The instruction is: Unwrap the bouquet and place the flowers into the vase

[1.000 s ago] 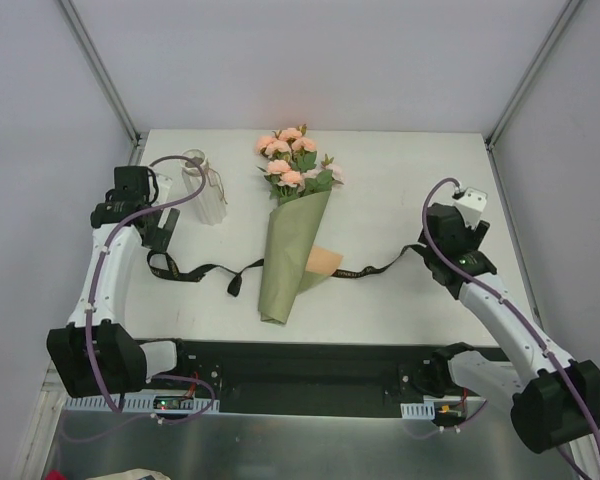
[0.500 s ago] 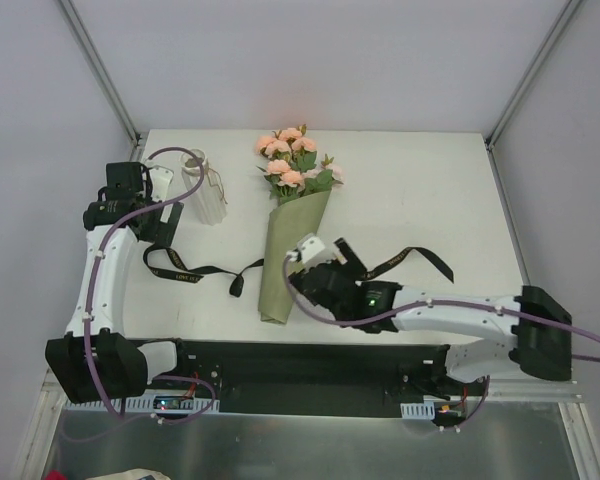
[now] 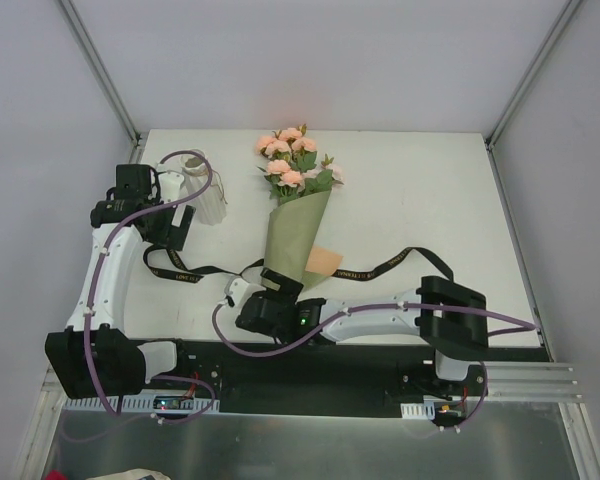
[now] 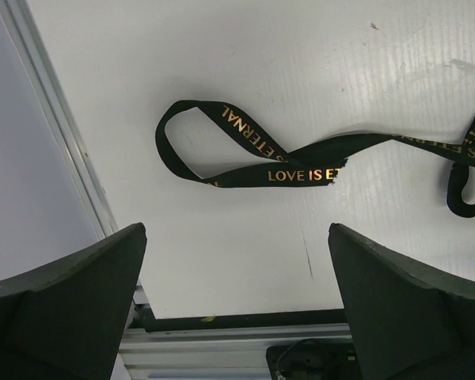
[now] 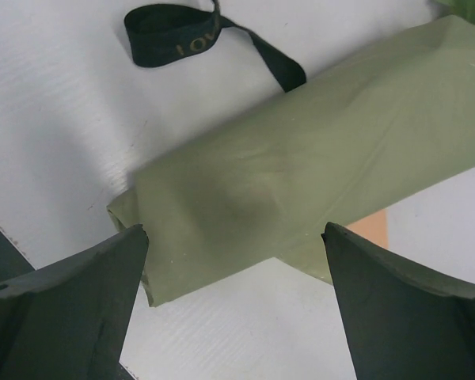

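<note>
Your right gripper (image 5: 233, 237) hangs jaws wide over the bouquet's (image 3: 298, 230) cone tip, likely set to grab the paper. Left gripper (image 4: 237, 237) is spread too, over the loose black ribbon (image 4: 245, 158). Bouquet lies mid-table, peach roses toward 12, olive wrap on. Vase (image 3: 216, 208) sits at its 10 o'clock.

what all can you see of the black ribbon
The black ribbon is a long, flat, satin-looking band with gold lettering; "LOVE IS" can be read. It lies slack on the white table, its left part curled into a loop and its right part trailing off to the right. In the middle it reaches the edge of the olive paper cone; whether it runs underneath is unclear. Nothing holds it.
</note>
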